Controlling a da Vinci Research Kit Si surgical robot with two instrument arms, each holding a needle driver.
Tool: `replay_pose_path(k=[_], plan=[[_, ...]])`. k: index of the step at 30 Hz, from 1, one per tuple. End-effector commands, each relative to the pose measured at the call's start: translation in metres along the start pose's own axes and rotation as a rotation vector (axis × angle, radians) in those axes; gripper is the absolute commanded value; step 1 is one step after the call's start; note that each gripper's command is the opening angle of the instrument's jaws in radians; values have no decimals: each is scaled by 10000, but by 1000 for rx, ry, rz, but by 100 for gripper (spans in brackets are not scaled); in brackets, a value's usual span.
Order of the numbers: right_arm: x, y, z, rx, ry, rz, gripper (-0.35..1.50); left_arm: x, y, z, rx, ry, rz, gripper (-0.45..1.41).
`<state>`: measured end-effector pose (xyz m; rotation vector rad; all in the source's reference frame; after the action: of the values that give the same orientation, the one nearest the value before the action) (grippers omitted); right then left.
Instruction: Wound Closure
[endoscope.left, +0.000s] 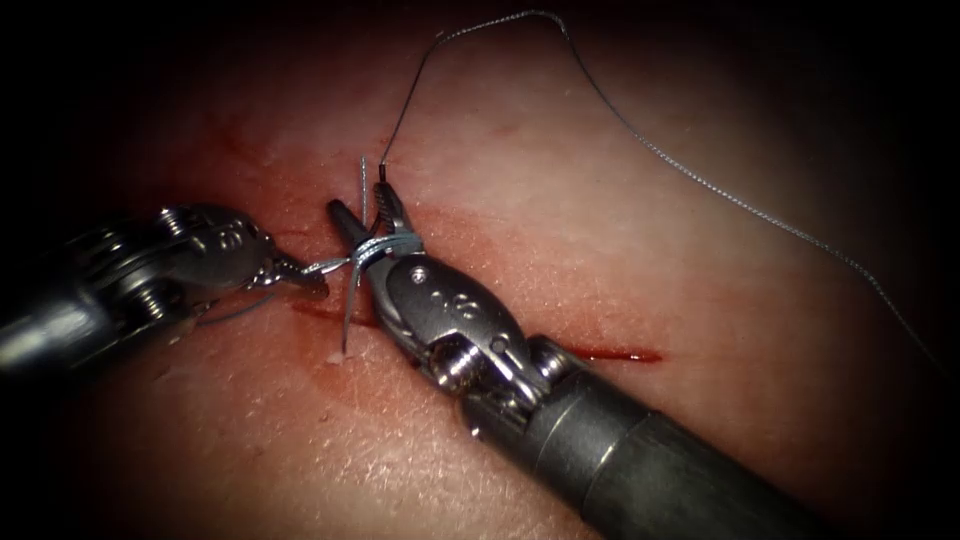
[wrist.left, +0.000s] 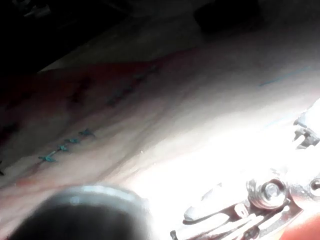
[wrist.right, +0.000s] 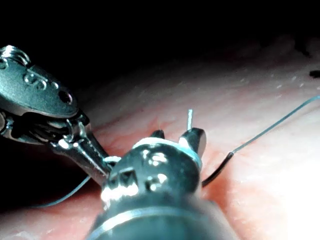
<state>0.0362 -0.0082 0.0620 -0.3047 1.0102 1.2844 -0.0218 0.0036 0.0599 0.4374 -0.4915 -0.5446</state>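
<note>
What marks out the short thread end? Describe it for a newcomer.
Find the cut in the tissue, then the right pincer over its left end, jaws open. The short thread end stands upright between those jaws; unlike the long thread trailing right, it stops short and straight.

Dim endoscope view, lit at centre, black toward corners. Glints on the right end effector (endoscope.left: 362, 200). Left wrist view blown out with glare over tissue (wrist.left: 150, 125), blurred throughout.

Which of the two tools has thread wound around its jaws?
The right tool: thread loops around its open jaws. The left tool only grips thread at its shut tip.
</note>
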Motion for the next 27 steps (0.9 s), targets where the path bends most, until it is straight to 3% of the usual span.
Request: replay_pose_path(k=[1, 10, 11, 12, 18, 27], plan=[[13, 1, 10, -3, 9, 1, 29, -12, 4, -6, -4, -8, 2, -45], [9, 2, 22, -15, 15, -1, 14, -13, 5, -6, -4, -8, 1, -45], [8, 2, 23, -15, 16, -1, 7, -13, 5, -6, -5, -8, 1, -45], [8, 2, 25, -10, 16, -2, -35, -13, 5, -6, -5, -8, 1, -45], [1, 0, 20, 35, 7, 70, -35, -13, 9, -11, -6, -8, 8, -45], [-8, -6, 10, 47, 10, 65, -35, -27, 30, -60, -140, -34, -25, -45]])
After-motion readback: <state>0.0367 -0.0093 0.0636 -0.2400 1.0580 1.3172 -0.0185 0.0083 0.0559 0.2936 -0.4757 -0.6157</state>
